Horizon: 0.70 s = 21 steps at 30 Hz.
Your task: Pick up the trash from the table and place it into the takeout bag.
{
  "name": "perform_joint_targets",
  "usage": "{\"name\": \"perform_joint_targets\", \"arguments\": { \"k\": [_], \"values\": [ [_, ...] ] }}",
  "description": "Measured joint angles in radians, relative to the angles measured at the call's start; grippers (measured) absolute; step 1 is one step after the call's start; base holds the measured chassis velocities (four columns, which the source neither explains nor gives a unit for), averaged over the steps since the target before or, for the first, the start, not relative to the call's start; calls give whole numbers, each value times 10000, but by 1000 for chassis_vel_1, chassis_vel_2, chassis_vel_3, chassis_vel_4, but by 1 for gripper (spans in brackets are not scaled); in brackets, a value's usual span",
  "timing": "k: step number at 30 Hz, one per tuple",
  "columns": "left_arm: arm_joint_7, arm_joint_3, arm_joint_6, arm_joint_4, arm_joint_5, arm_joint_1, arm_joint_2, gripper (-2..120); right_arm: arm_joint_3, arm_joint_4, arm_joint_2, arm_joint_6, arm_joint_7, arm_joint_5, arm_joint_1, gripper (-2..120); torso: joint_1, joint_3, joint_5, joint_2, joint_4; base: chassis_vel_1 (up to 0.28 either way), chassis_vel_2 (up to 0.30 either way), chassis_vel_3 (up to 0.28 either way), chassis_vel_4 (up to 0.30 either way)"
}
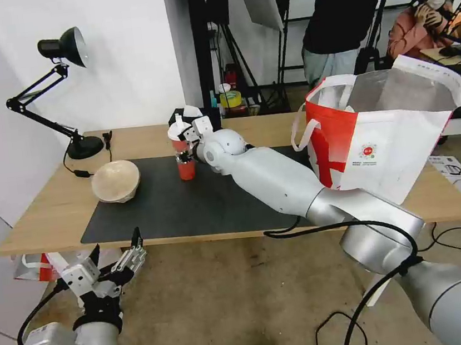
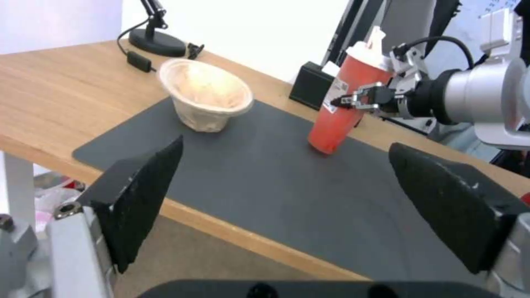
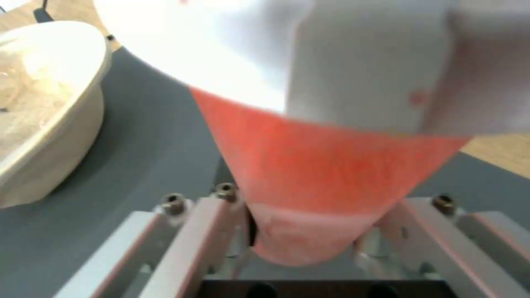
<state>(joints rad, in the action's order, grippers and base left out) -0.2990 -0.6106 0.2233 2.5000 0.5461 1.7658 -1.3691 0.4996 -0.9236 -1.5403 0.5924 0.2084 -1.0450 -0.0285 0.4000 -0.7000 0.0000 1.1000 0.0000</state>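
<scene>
Red cup [image 3: 326,165] between right claw [image 3: 306,231] fingers, tilted in left wrist view.

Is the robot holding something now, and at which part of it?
The right gripper holds the red cup by the middle of its side wall. The left gripper is open and holds nothing.

Right arm: reaching forward and leftward across the work area, elbow low, wrist level. Right gripper [image 1: 184,154]: fingers [image 3: 221,223] closing on both sides of a held item, pinching it at mid-height. Left arm: hanging low at near left, wrist angling upward. Left gripper [image 1: 116,250]: fingers [image 2: 145,194] standing wide apart, gripping nothing.
</scene>
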Motion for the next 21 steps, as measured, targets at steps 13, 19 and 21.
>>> {"name": "perform_joint_targets", "arguments": {
  "k": [13, 19, 21],
  "values": [
    [-20, -31, 0, 0, 26, 54, 109, 100, -106, -2652, 1408, 385, 1281, -1050, -95, 3, 0, 1, 1, 0, 0, 0, 0, 0, 0],
    [-20, 67, 6, 0, 21, 22, 107, 100, -384, -4061, 2410, 603, 1883, -1732, -129, 3, -1, 0, 3, -1, -1, 0, 0, 0, 0],
    [-20, 69, 8, 0, 20, 18, 123, 100, -448, -4269, 2572, 644, 1973, -1844, -175, 3, 0, 0, 3, 0, 0, 0, 0, 0, 0]
  ]
}}
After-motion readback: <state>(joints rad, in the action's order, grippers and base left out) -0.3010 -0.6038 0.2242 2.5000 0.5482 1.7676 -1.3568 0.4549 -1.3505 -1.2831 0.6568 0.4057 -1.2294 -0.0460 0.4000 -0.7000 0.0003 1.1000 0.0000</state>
